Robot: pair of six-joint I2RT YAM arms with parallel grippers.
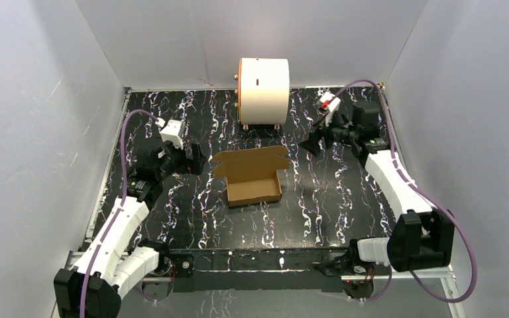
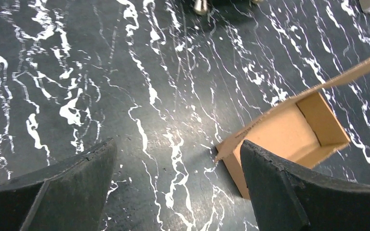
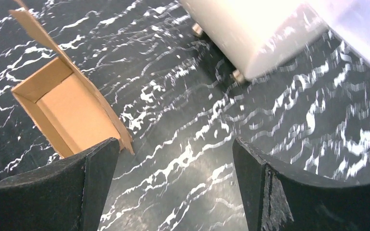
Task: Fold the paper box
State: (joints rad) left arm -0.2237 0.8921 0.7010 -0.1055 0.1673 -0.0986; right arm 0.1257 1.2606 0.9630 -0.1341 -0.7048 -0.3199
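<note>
I see the cardboard box (image 1: 255, 180) lying open-topped on the dark marbled surface (image 1: 192, 218) at frame centre, my left fingers (image 2: 62, 192) spread wide and empty just left of it, my right fingers (image 3: 48, 197) equally wide and empty toward the upper right, and a white drum (image 1: 264, 89) at top centre.

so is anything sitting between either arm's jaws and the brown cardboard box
Nothing visible. Only bare black marbled table separates the brown cardboard box from each arm's open jaws; the white cylinder stands farther back, off both paths.
</note>
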